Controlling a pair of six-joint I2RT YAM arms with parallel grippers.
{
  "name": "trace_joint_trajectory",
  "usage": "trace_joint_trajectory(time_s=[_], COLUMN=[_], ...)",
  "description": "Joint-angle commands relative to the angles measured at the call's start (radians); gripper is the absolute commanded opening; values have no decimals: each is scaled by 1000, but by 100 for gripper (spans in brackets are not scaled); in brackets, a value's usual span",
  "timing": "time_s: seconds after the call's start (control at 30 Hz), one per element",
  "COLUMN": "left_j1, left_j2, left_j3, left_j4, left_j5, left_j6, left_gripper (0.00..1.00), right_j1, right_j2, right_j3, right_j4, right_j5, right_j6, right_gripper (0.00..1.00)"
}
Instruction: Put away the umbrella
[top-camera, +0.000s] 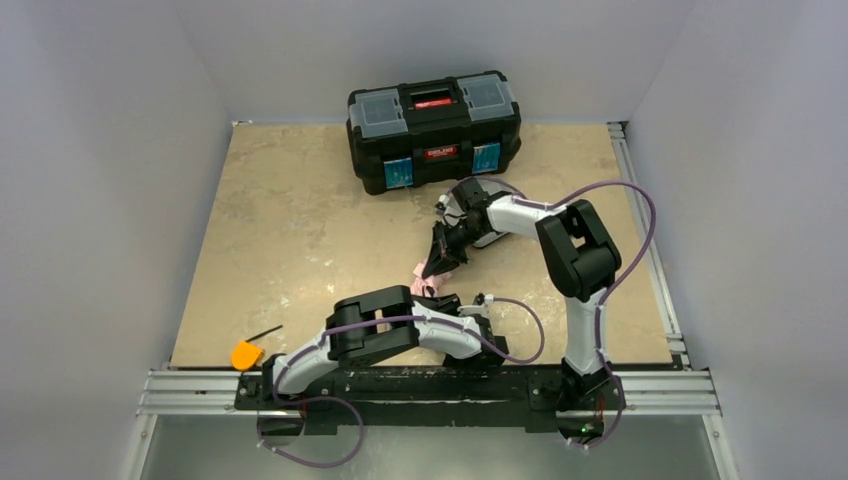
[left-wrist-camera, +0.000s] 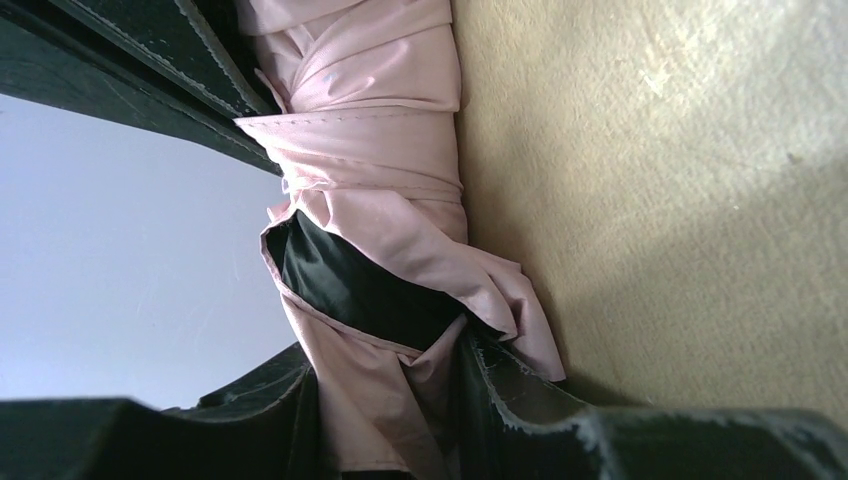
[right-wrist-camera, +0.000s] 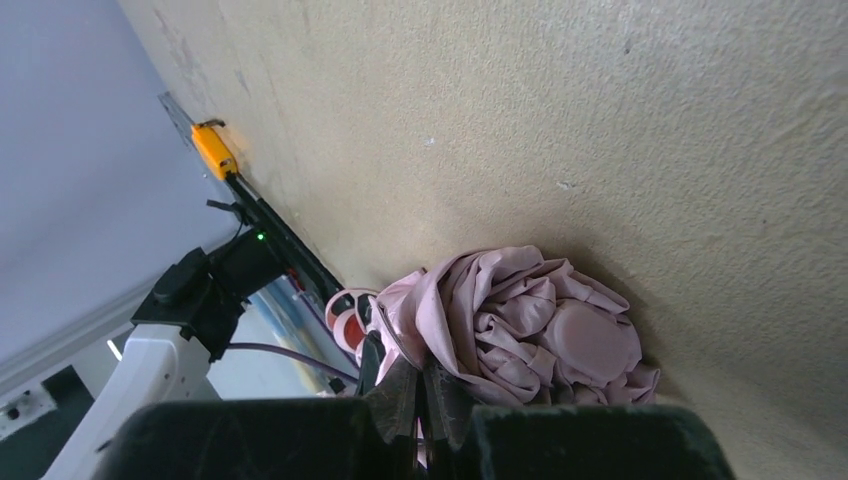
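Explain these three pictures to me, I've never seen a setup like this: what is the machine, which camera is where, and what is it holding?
These are two robot arms bolted to the near edge of a tan table. The wide picture comes from a fixed camera above and behind them, with the left arm on the left and the right arm on the right. The other two pictures come from a camera on each wrist, looking past its own fingers. On the table are a black toolbox at the far side, a small orange object near the left arm's base, and the pink umbrella between the arms. The left fingers are clamped around the bundled umbrella. The right fingers are shut at the fabric's edge; whether they pinch a fold, I cannot tell.
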Motion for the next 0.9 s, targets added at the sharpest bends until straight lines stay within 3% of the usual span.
trace_joint_trajectory(time_s=[0.0, 0.13, 0.23, 0.33, 0.67, 0.87], left_j1=[-42, -43, -43, -42, -42, -42], left_j2=[36, 29, 25, 30, 28, 27], left_j3=[25, 18, 13, 17, 15, 13], left_j4=[67, 63, 63, 63, 65, 64], left_j5=[115, 108, 109, 115, 122, 124], left_j6=[-47, -60, -64, -59, -56, -59], left_gripper=[0, 0, 0, 0, 0, 0], right_j1=[17, 17, 20, 19, 19, 18], right_j2=[206, 235, 247, 236, 227, 229], right_j3=[-38, 42, 84, 95, 166, 221], right_j4=[-100, -176, -237, -251, -270, -295], right_j5=[613, 755, 879, 907, 938, 990], right_j6=[-86, -87, -90, -91, -117, -150], right_gripper=[0, 1, 7, 13, 14, 21])
